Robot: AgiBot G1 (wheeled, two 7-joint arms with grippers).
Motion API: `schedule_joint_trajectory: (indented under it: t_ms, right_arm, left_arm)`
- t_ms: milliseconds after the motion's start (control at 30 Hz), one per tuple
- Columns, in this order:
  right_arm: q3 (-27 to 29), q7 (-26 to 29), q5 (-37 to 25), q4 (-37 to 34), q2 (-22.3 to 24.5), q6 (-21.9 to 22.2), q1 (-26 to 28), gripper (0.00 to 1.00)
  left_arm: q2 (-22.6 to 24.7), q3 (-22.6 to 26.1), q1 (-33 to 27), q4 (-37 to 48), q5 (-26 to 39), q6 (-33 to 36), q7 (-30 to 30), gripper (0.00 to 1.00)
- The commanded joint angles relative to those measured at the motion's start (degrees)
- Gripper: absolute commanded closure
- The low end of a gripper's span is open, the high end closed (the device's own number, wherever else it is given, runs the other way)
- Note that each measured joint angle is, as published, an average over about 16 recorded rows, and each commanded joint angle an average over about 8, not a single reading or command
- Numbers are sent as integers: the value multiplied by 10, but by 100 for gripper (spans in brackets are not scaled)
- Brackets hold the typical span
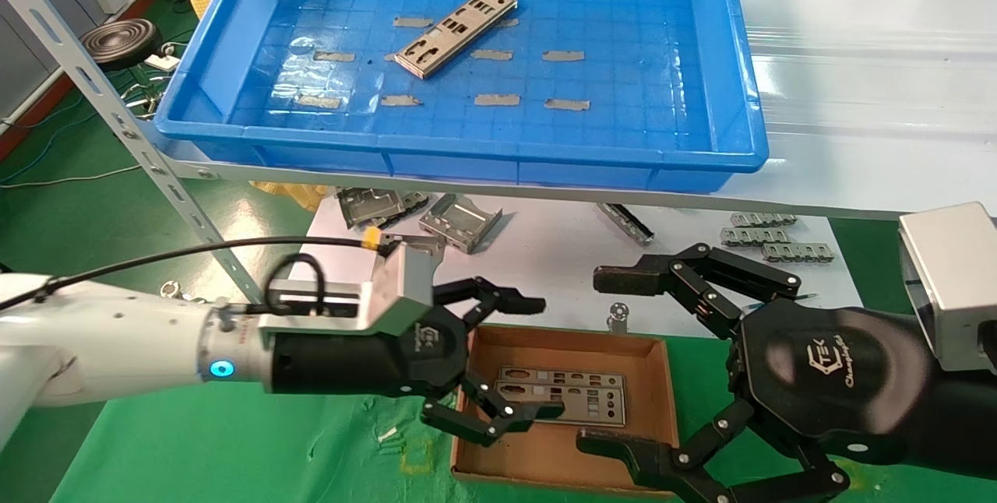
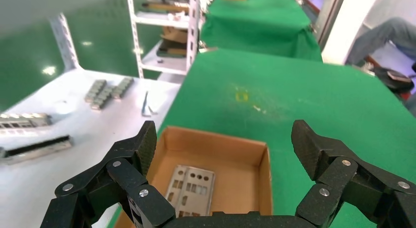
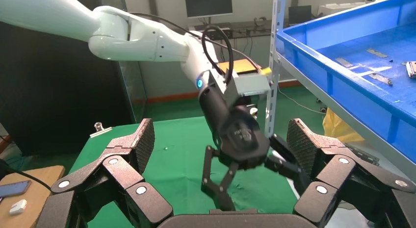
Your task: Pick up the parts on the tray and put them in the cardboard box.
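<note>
One silver-grey punched plate (image 1: 456, 30) lies slantwise on the floor of the blue tray (image 1: 498, 156), which sits on the upper shelf. The cardboard box (image 1: 650, 402) stands on the green cloth below, with plates (image 1: 576, 398) lying flat in it. My left gripper (image 1: 540, 357) is open and empty, just above the box's left end. The left wrist view shows its open gripper (image 2: 226, 144) over the box (image 2: 216, 142) and a plate (image 2: 191, 189). My right gripper (image 1: 600, 360) is open and empty by the box's right side. Its wrist view shows its open gripper (image 3: 221, 139) facing the left gripper (image 3: 235, 164).
Short grey tape strips (image 1: 565, 56) dot the tray floor. Folded grey brackets (image 1: 459, 219) and connector strips (image 1: 771, 242) lie on the white surface under the shelf. A slanted perforated shelf upright (image 1: 117, 114) stands at the left.
</note>
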Motion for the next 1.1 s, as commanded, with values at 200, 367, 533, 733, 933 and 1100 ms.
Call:
schedule_joint_trajectory:
  t_ms: [200,367,533,733,933,1100]
  right_arm:
    - [0,0,0,0,0,0,0,0]
    - [0,0,0,0,0,0,0,0]
    - [0,0,0,0,0,0,0,0]
    - [0,0,0,0,0,0,0,0]
    - [0,0,0,0,0,0,0,0]
    - [0,0,0,0,0,0,0,0]
  left_arm:
    - [-46,-42,31,-69,-14,0,-39,0]
    - [-78,-72,54,-119,-23,0,-67,0]
    - [-111,-102,76,-168,-33,1,-95,0]
    - [-150,-138,103,-228,-45,1,-129,0]
    - [-189,-175,130,-287,-56,1,-162,0]
    - [-222,-205,153,-336,-66,1,-190,0]
